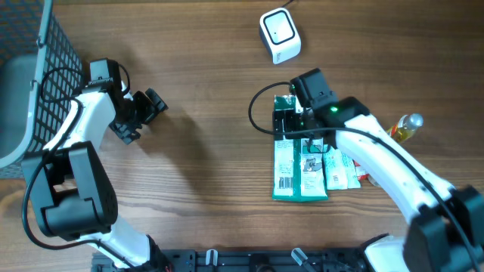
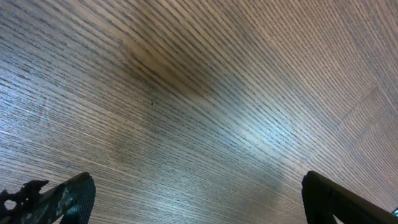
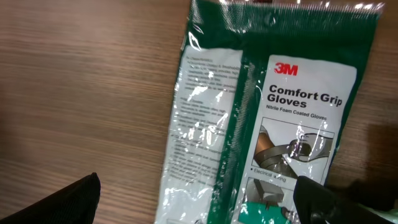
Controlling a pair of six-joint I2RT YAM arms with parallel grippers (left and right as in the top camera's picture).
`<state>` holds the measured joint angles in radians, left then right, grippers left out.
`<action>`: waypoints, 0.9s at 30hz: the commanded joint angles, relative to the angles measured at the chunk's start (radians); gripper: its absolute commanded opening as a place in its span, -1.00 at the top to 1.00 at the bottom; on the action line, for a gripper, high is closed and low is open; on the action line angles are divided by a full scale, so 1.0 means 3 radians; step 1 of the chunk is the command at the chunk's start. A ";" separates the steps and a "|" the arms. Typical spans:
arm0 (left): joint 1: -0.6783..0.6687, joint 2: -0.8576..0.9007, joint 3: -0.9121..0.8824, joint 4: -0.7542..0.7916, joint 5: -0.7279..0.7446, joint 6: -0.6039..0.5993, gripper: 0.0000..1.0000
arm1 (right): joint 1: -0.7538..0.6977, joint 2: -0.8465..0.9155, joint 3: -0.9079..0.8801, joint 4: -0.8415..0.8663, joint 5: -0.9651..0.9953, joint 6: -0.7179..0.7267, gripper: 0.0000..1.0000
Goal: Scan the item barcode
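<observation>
Two hands stand wide open and empty over a brown wood-grain desk. The right hand hovers over a flat green glossy-plastic packet of 3M Comfort Grip Gloves, which shows between its dark fingers but is not gripped. The left hand hangs over bare wood well apart, near a grey plastic basket.

The packet lies flat, right of centre, with a white barcode label face up on its left half. Pale flat packets sit just beside it and a small yellow bottle stands beyond those. A white cube-shaped barcode scanner waits near the desk's far edge.

The packet looks light and limp, and its shiny film is probably slippery, so it would likely sag if lifted by one end. A pinch across the sealed top edge, clear of the barcode, seems the safest hold.
</observation>
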<state>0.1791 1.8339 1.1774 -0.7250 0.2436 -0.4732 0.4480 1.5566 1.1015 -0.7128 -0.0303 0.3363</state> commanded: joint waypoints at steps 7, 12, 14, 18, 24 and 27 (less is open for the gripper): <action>0.0039 -0.0057 -0.0004 0.0009 -0.0033 -0.0008 -1.00 | 0.0005 -0.2447 -0.0004 0.0245 0.0684 -0.0072 -0.99; 0.0039 -0.0057 -0.0004 0.0009 -0.0033 -0.0008 -1.00 | -0.0290 -0.3688 -0.0299 0.0252 0.0779 -0.0075 -1.00; 0.0039 -0.0057 -0.0004 0.0009 -0.0033 -0.0008 -1.00 | -0.0523 -0.4077 -0.0566 0.0292 0.0657 -0.0086 -0.99; 0.0039 -0.0057 -0.0004 0.0009 -0.0033 -0.0008 -1.00 | -0.0885 -0.4674 -0.1333 0.1311 0.0238 -0.0421 -1.00; 0.0039 -0.0057 -0.0004 0.0009 -0.0033 -0.0008 -1.00 | -0.1044 -0.5164 -0.2770 0.3937 -0.0100 -0.0772 -0.99; 0.0039 -0.0057 -0.0004 0.0009 -0.0032 -0.0008 -1.00 | -0.1043 -0.5177 -0.3141 0.4117 -0.0102 -0.0748 -0.99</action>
<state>0.1791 1.8339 1.1774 -0.7254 0.2436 -0.4732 0.1402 0.0189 0.2508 0.5129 -0.0261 0.1352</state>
